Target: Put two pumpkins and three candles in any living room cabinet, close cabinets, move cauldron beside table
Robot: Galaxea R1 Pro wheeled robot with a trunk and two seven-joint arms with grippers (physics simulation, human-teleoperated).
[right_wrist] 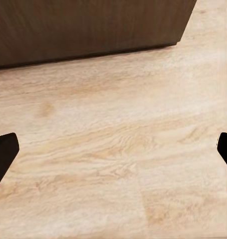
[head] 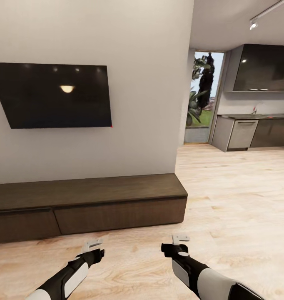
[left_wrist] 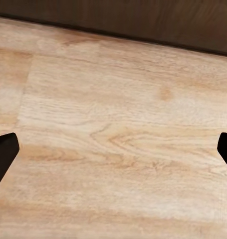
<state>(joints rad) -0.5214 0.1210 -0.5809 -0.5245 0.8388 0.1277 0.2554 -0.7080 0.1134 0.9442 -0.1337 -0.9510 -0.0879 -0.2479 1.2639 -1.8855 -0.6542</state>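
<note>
The robot stood facing the cabinet [head: 88, 204], the long low dark-brown TV unit that ran along the wall from about eight o'clock to five o'clock in the head view, with its drawer fronts flush and apparently shut. Above it, at roughly eleven o'clock, hung a wall-mounted television [head: 54, 96], and off at two o'clock the room opened toward a kitchen counter [head: 254, 131] and a glazed door [head: 202, 96] with greenery beyond. Both arms were held low and forward over the wooden floor [head: 225, 200], the left gripper [head: 93, 246] at about seven o'clock and the right gripper [head: 180, 241] at about five o'clock, each some way short of the cabinet front; that carriage read as a travelling or approach posture rather than a reach, since nothing lay within their span. The fingers of both were spread wide and released, holding nothing. The left wrist view showed what the head view could not: dark fingertips [left_wrist: 4, 157] parted to either edge, bare plank grain between them, and the foot of the cabinet as a dark band just ahead. The right wrist view gave the same spread tips [right_wrist: 3, 157] but also caught the cabinet's end corner [right_wrist: 185, 30], placing that arm near the unit's right-hand end. Only the head view gave the cabinet's top, which carried nothing there.
</note>
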